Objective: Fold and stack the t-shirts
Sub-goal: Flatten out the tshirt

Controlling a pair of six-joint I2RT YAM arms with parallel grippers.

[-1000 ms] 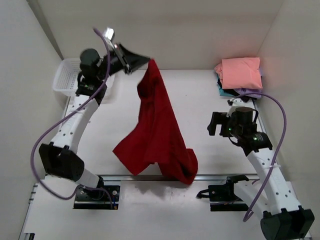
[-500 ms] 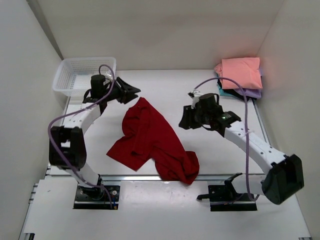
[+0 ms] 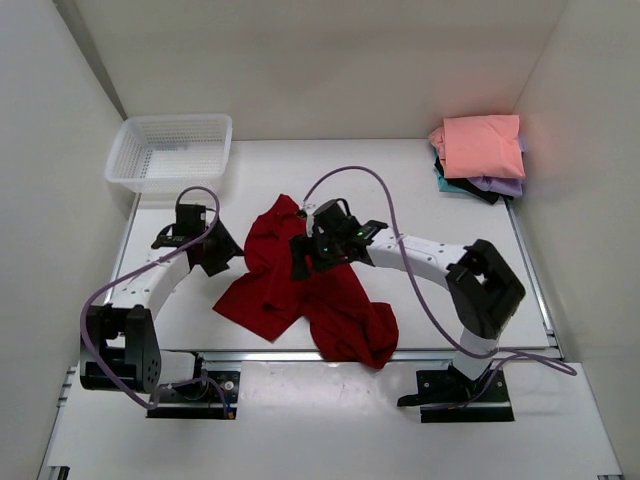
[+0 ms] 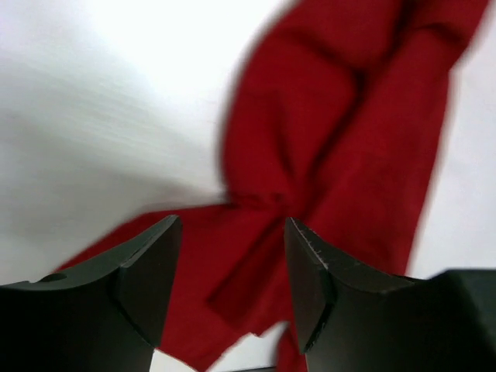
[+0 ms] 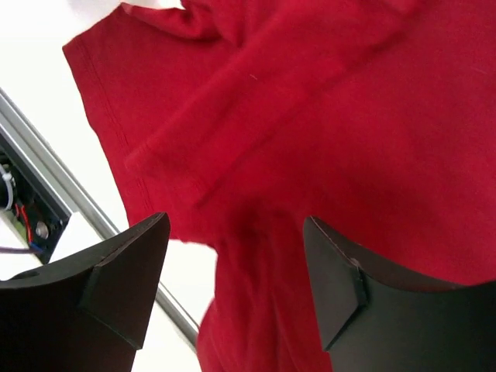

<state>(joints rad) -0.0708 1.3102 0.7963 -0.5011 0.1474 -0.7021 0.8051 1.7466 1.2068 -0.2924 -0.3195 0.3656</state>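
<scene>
Far right corner of counter (image 3: 400,190): folded stack (image 3: 480,150), salmon on top, done. Centre: dark red t-shirt (image 3: 310,290), crumpled, unfolded, outstanding. Left pincer (image 4: 232,226), right pincer (image 5: 236,226): both apart, empty.

Red shirt (image 3: 350,310): one
Folded shirts (image 3: 482,145): four, in one stack
Basket (image 3: 125,170): one
Arms (image 3: 430,255): two
Table (image 3: 400,190): one
</scene>
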